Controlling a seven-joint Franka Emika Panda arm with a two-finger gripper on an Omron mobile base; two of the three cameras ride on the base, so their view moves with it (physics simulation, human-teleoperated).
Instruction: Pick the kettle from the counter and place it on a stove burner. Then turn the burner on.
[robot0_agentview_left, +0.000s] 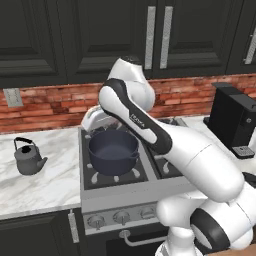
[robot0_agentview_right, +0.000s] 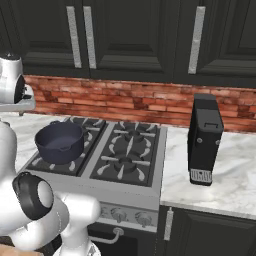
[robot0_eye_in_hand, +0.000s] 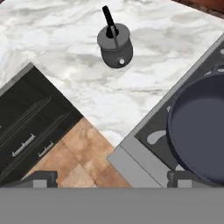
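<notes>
Left of the stove, on the marble table, the kettle waits untouched.

Seen from the left base view, the kettle (robot0_agentview_left: 29, 158) sits upright on the table (robot0_agentview_left: 47, 182), well apart from the stove (robot0_agentview_left: 117, 192), its spout turned toward the stove and its thin handle arched over the lid. On the stove's near-left burner stands a dark-blue pot (robot0_agentview_left: 113, 151), so that ring is taken; the other burners (robot0_agentview_right: 131, 140) are free. In the hand view the gripper (robot0_eye_in_hand: 113, 178) hangs over the stove's left edge with its jaws spread wide and nothing between them, the kettle ahead of them. My judgement: the reach should bring the hand squarely above the lid, jaws turned across the handle's arch, then down to close on the top of that arch, keeping the wrist clear of the pot's rim.
</notes>
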